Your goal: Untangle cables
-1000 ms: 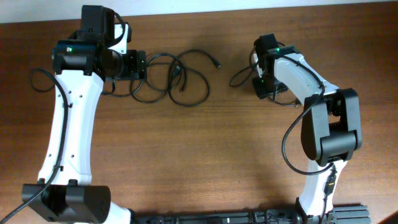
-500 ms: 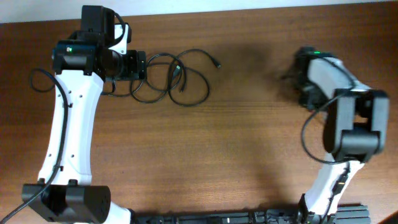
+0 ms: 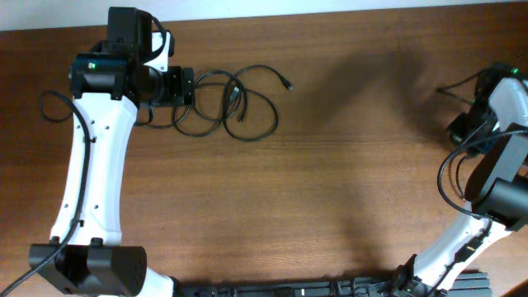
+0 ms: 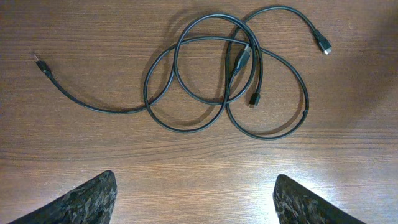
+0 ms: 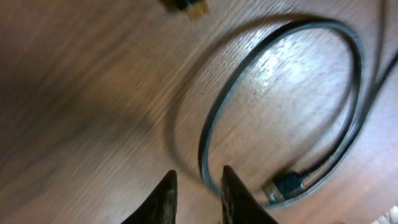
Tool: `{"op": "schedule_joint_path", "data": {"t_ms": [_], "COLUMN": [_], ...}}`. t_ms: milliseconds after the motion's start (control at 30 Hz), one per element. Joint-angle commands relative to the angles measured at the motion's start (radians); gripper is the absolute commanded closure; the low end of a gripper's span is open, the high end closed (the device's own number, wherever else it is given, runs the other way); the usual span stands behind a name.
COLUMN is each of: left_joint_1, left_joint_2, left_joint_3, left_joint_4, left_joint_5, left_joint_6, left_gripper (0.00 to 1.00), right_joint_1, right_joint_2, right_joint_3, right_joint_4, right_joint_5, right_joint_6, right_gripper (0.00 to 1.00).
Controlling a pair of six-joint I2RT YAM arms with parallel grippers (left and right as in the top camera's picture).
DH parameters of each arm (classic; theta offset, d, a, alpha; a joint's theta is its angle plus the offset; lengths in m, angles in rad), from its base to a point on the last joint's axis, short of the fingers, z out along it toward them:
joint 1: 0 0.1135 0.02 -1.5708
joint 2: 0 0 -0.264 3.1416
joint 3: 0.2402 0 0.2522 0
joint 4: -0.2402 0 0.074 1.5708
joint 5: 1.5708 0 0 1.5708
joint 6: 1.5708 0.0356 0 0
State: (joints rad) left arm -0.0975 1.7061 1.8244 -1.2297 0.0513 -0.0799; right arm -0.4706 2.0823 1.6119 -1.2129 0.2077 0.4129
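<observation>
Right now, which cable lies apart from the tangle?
The single cable at the right claw, far right; the other cables overlap before the left claw.

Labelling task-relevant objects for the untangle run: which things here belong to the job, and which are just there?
Job: looped tangle of cables by the open left pincer; single cable by the right pincer.
Not job: arms' own thick wires; wooden table.

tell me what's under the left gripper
Black cables loop on the bare wooden table, per the left wrist view. From overhead, the left gripper hides part of them.
</observation>
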Motion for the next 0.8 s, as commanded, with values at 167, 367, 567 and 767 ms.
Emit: {"op": "schedule_joint_path", "data": {"t_ms": [167, 367, 567, 767], "left_joint_1": [0.006, 0.006, 0.006, 0.006], "left_joint_2": [0.007, 0.182, 0.379, 0.56], "left_joint_3": [0.009, 0.009, 0.009, 0.009], "left_joint_4": [0.007, 0.0, 0.267, 0.368], "left_joint_5": [-0.032, -0.048, -0.048, -0.048], "left_joint_6": [-0.01, -0.01, -0.002, -0.002], "left_gripper": [0.13, 0.13, 0.1, 0.26], "right_joint_1": [0.121, 0.386, 0.564, 0.576], "right_joint_2": [-0.082, -0.082, -0.082, -0.082], "right_joint_3": [0.282, 0.282, 0.281, 0.28], "right_joint_4": [-0.123, -0.112, -0.116, -0.12], "right_joint_5": [-0.633, -0.566, -0.509, -0.509], "right_joint_6": [-0.439, -0.503, -0.502, -0.498], "right_gripper": [0.52, 0.5, 0.47, 0.47]}}
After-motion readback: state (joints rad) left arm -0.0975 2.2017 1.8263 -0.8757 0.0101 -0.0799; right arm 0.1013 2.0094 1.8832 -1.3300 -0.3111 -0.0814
